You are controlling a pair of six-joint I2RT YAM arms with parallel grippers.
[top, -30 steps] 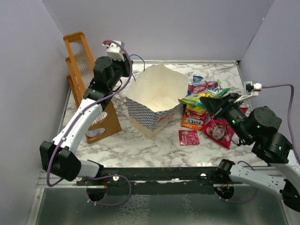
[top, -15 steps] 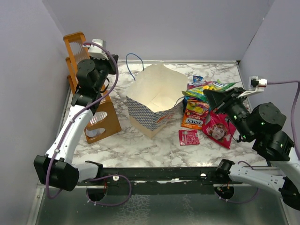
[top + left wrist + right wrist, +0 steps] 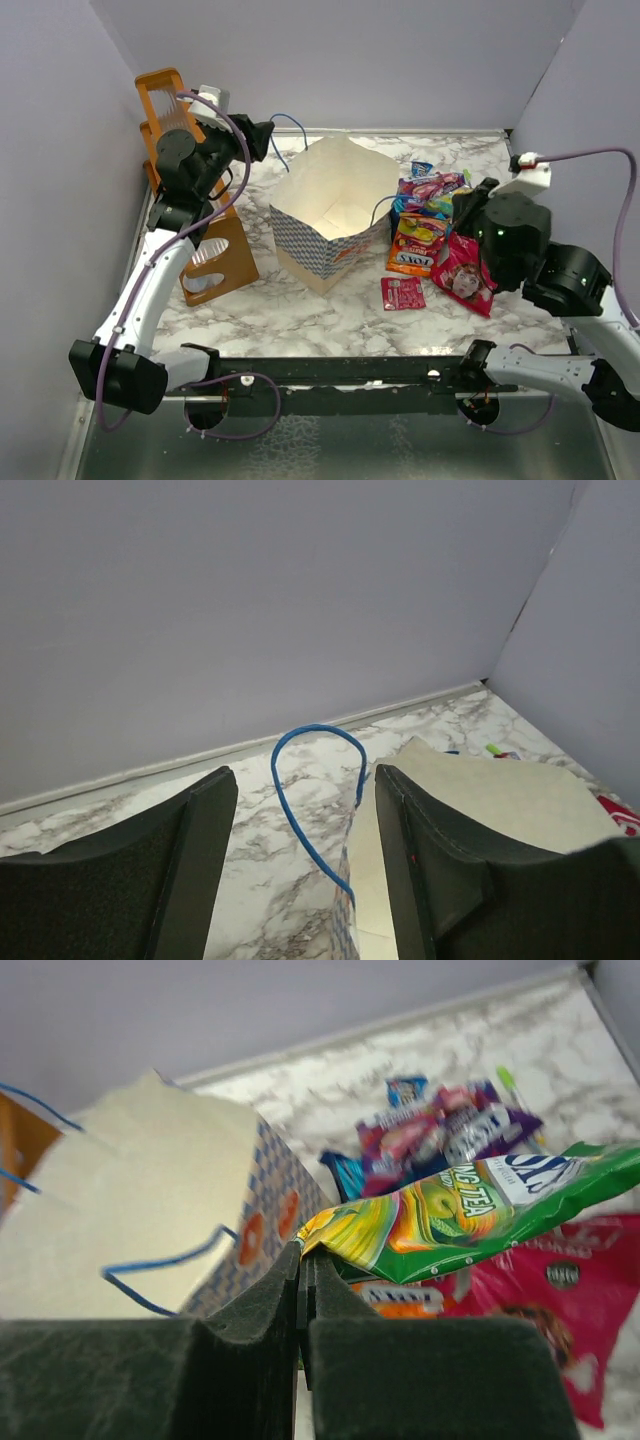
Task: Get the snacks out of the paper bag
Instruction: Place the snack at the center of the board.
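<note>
The paper bag [image 3: 318, 240], blue-and-white checkered with a cream inside, stands open in the middle of the table. My left gripper [image 3: 305, 775] is open, back left of the bag, its fingers either side of the blue cord handle [image 3: 300, 830] without touching it. My right gripper [image 3: 308, 1255] is shut on a corner of the green-yellow candy bag [image 3: 450, 1215], held above the pile of snacks [image 3: 430, 215] right of the bag. The pink-red pouch [image 3: 465, 280], an orange-red bag [image 3: 415, 250] and a small red packet [image 3: 402, 292] lie on the marble.
An orange wooden rack [image 3: 165, 115] stands at the left wall, close behind my left arm. Grey walls enclose the table on three sides. More small purple and blue packets [image 3: 432, 185] lie at the back of the pile.
My left gripper has drawn back from the bag's rear rim toward the rack and opened. My right arm has swung, carrying the green-yellow candy bag over the pile.
</note>
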